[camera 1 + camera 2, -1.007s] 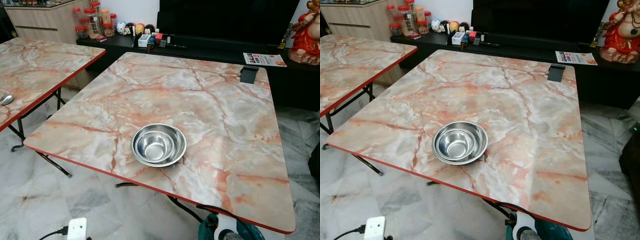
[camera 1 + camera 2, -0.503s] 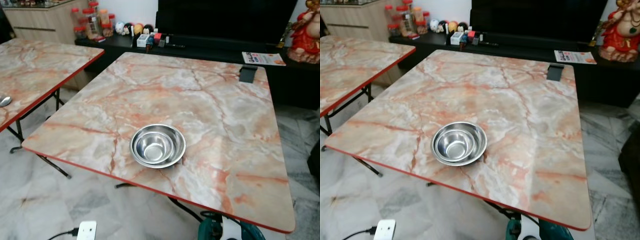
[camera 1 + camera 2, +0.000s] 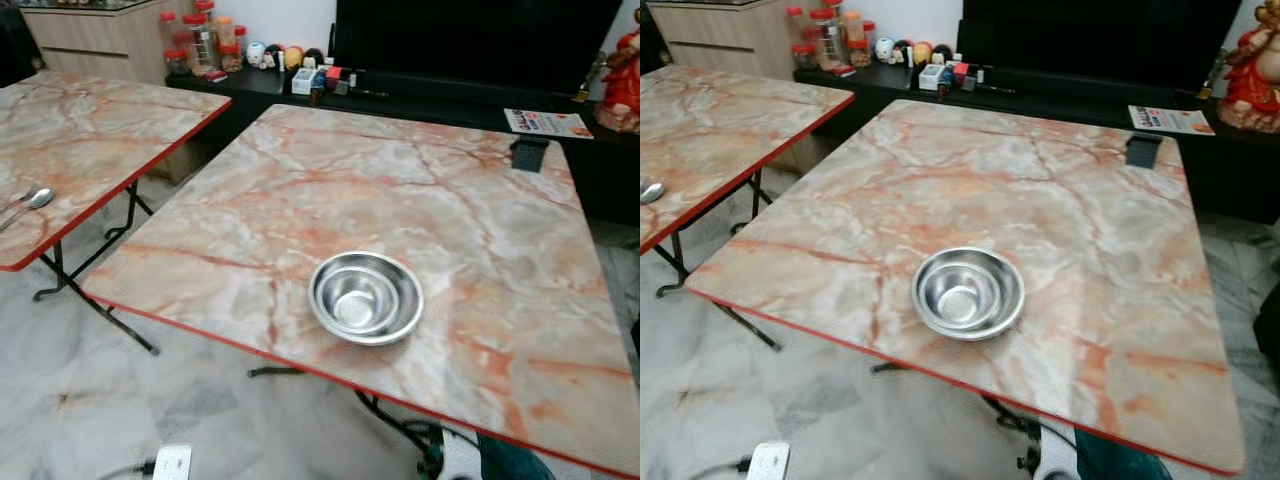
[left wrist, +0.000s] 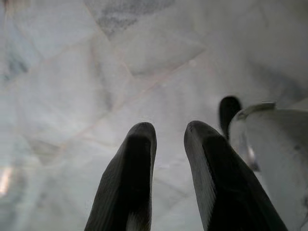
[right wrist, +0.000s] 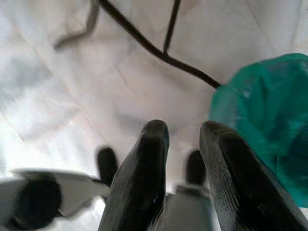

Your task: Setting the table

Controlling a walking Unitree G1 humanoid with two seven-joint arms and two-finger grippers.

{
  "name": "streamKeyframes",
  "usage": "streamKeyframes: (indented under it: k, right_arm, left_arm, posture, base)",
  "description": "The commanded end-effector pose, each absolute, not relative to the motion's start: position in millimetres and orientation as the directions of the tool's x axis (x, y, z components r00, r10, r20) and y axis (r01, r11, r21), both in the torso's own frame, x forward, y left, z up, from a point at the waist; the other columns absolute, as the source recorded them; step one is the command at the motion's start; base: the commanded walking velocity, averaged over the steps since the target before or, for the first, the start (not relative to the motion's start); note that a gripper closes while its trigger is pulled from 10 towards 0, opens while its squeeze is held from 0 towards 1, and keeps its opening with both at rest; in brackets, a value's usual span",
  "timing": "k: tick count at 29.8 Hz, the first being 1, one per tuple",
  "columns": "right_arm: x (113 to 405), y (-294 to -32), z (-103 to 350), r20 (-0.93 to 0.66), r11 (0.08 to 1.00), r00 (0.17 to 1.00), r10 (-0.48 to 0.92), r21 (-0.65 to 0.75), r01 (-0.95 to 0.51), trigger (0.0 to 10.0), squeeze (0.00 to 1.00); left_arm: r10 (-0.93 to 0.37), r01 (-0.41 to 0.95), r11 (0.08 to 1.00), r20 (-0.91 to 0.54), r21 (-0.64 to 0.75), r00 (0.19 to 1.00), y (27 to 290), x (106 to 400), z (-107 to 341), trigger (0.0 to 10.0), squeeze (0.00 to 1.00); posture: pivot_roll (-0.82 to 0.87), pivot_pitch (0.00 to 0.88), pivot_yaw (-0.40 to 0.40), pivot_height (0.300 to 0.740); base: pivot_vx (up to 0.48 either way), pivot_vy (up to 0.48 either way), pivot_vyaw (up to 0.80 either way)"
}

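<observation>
Steel bowl [image 3: 366,297] sits with a smaller one inside it on the marble-patterned table [image 3: 450,200], toward its near edge, at about 6 o'clock from the table's centre. Left gripper [image 4: 168,132] and right gripper [image 5: 183,132] hang over the pale floor [image 4: 72,72], fingers slightly parted, holding nothing. A spoon [image 3: 30,200] lies on the neighbouring table [image 3: 90,120] at 9 o'clock.

Silver bowl [image 3: 365,297] on a pink-veined marble table [image 3: 420,200] edged red.

Left gripper [image 4: 168,132] hung idle, pointed down, fingers slightly parted, holding nothing. Right gripper [image 5: 183,132] likewise hung down, fingers a little apart, empty.
</observation>
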State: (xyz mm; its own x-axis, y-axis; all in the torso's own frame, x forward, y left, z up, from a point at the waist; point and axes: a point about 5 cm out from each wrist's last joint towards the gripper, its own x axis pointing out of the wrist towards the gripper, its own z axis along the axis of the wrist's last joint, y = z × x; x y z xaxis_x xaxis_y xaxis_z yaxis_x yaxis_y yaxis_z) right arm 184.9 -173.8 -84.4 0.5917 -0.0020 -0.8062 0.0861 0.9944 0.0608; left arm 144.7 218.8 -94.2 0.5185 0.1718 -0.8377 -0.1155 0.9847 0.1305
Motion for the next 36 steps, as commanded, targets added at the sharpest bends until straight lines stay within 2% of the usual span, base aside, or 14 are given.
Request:
streamKeyframes:
  k: [1, 20, 26, 36]
  right_arm:
    - [177.9, -180.3, -87.0, -0.813, 0.992, 0.582, -0.023, 0.054, 0.114, 10.0, 0.00]
    - [177.3, -176.3, -87.5, -0.810, 0.987, 0.586, -0.025, 0.073, 0.142, 10.0, 0.00]
    - [177.5, -175.0, -87.6, -0.811, 0.987, 0.585, -0.016, 0.081, 0.139, 10.0, 0.00]
    - [180.7, -172.6, -86.1, -0.802, 0.989, 0.597, -0.010, 0.079, 0.123, 10.0, 0.00]
  left_arm:
    - [0.171, -0.117, 0.985, -0.835, 0.128, 0.522, 216.7, 149.3, -93.1, 10.0, 0.00]
    - [0.168, -0.084, 0.986, -0.816, 0.146, 0.553, 222.3, 161.0, -87.0, 10.0, 0.00]
    - [0.168, -0.078, 0.986, -0.817, 0.151, 0.551, 223.4, 160.6, -87.0, 10.0, 0.00]
    - [0.172, -0.068, 0.985, -0.824, 0.161, 0.539, 226.3, 154.8, -88.7, 10.0, 0.00]
  posture:
    - [0.02, 0.021, 0.023, 0.740]
    - [0.02, 0.028, 0.053, 0.740]
    - [0.02, 0.025, 0.055, 0.740]
    - [0.03, 0.002, 0.057, 0.740]
  base:
    - [0.000, 0.412, 0.00]
    - [0.000, 0.409, 0.00]
    - [0.000, 0.409, -0.32]
    - [0.000, 0.411, 0.00]
